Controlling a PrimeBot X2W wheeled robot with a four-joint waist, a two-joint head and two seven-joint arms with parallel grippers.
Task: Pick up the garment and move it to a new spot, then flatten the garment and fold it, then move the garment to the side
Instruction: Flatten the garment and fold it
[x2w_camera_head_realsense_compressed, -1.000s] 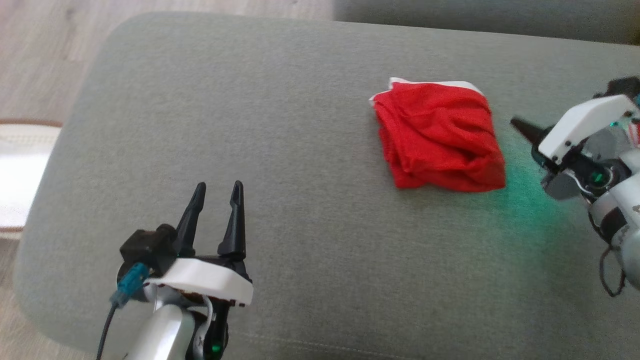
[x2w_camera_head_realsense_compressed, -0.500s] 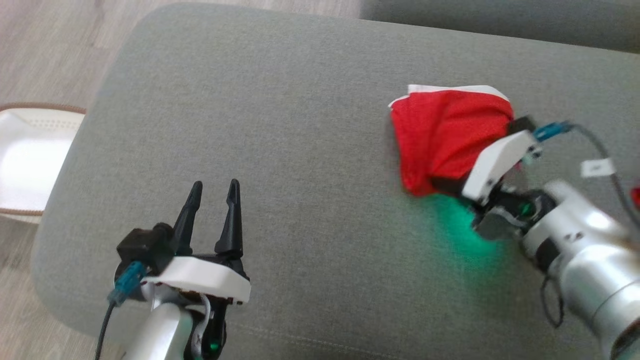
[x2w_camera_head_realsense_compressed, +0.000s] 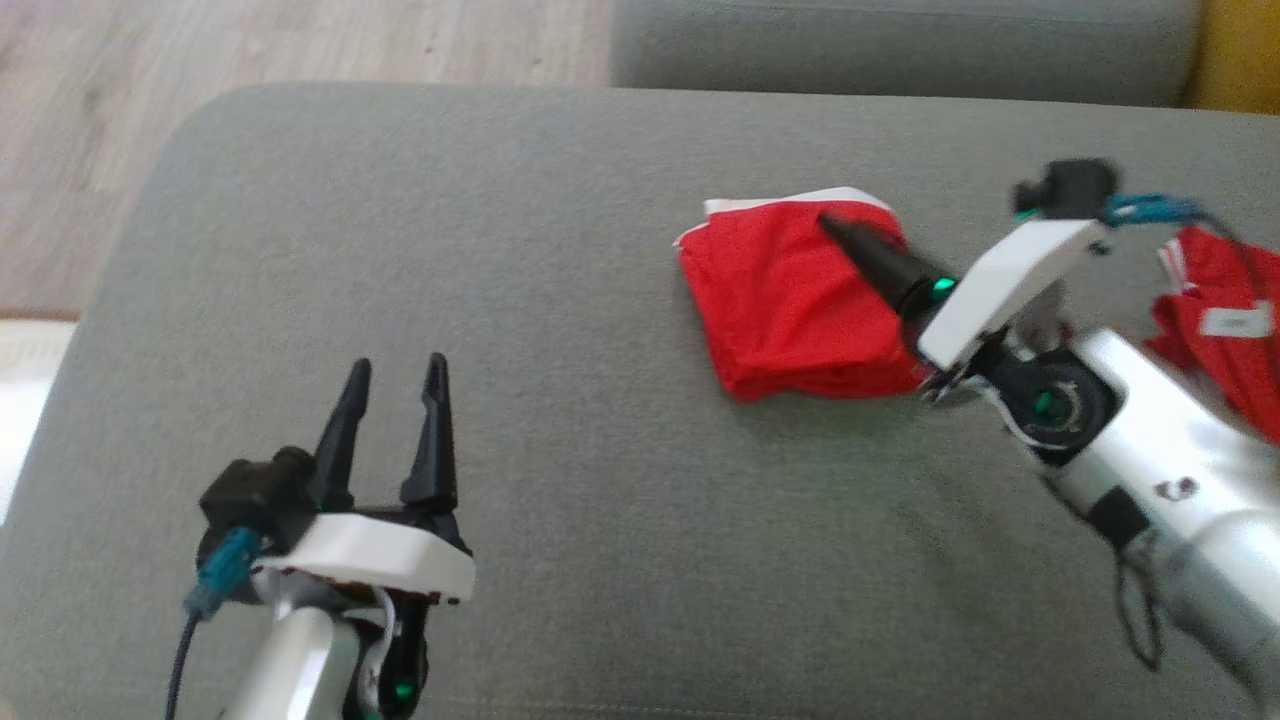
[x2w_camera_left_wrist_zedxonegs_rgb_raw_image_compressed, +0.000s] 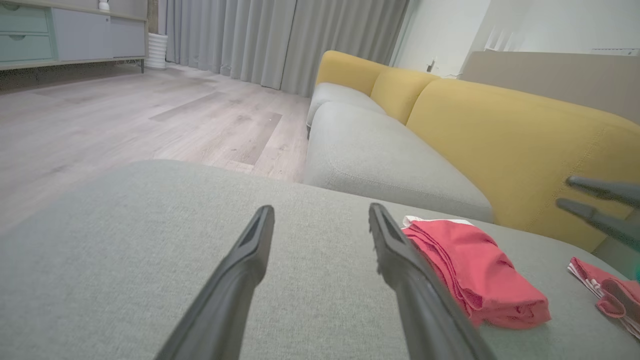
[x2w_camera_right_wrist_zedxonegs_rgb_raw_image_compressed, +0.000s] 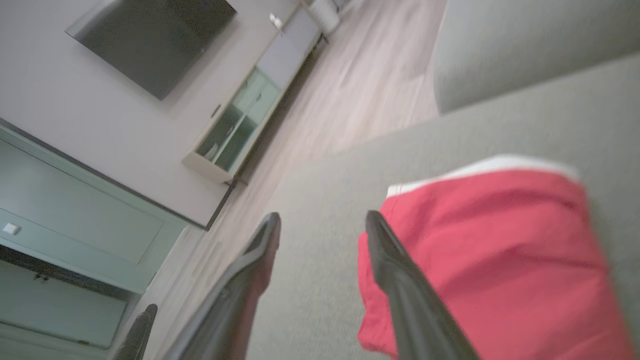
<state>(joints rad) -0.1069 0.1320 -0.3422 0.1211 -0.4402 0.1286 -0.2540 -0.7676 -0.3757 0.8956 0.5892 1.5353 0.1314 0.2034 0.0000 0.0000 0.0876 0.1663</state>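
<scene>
A folded red fabric garment with a white hem showing along its far edge lies flat on the broad grey upholstered cushion, on the cushion's far right part as the head view has it. The right gripper hangs over that same part of the cushion, above the garment's near right corner. Its two long dark fingers stand parted with grey upholstery and the red garment's edge between them, and it holds nothing. One finger points across the top of the red fabric; whether it touches the cloth I cannot tell, as the wrist view there is blurred.

The left gripper is over the cushion's near left part, spread wide and empty, its fingers pointing toward the cushion's far edge.

At the cushion's right edge lies a second, crumpled red cloth with white trim. Behind the cushion's far right side rises a yellow sofa back, and pale wooden floor lies beyond its far left corner.
</scene>
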